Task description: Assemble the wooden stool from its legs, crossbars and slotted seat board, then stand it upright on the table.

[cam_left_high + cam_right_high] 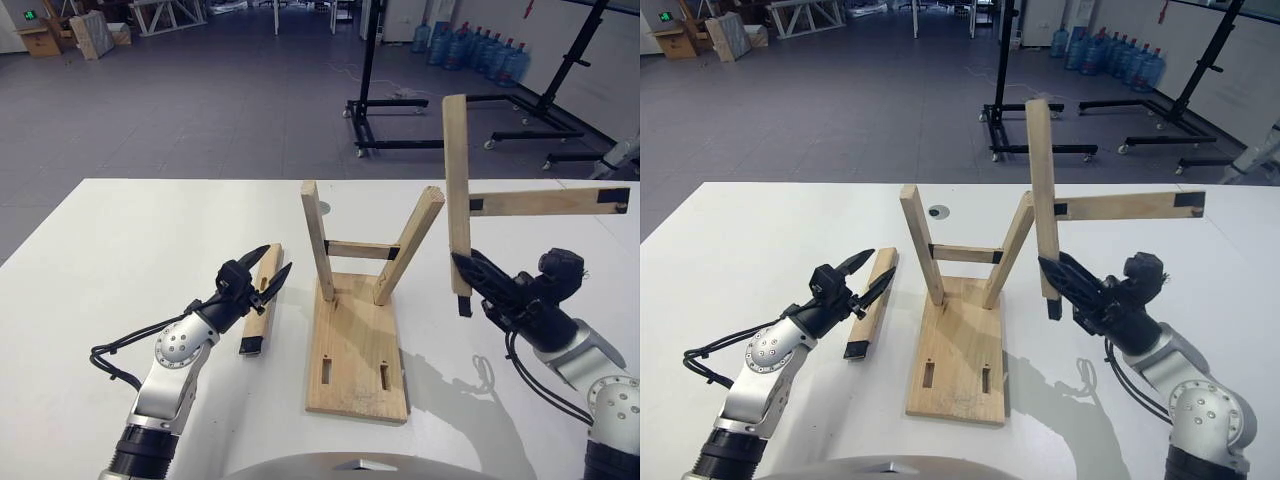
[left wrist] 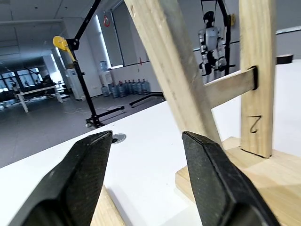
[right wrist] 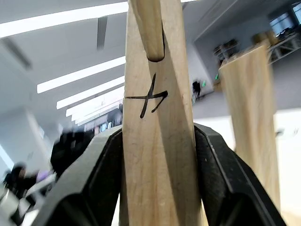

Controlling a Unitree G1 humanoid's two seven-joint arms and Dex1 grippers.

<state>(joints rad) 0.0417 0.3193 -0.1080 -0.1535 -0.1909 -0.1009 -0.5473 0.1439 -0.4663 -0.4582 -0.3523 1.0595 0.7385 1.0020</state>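
Two pale wooden legs (image 1: 319, 245) joined by a crossbar (image 1: 360, 250) stand in the far slots of the flat wooden seat board (image 1: 355, 350) on the white desk (image 1: 130, 240). Right of the board, the fingers of the right gripper (image 1: 468, 275) clamp another leg-and-crossbar piece (image 1: 456, 170) upright, likely for the empty near slots (image 1: 327, 368); left of it, the left gripper (image 1: 278, 258) gapes its fingers over a loose wooden bar (image 1: 262, 305).

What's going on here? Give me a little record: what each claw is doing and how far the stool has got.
Left claw: open, over a loose leg lying flat
Right claw: shut on held leg, side bar attached, lifted
Seat board: flat on table, two legs joined by a crossbar standing on it
Free slots: two at near end
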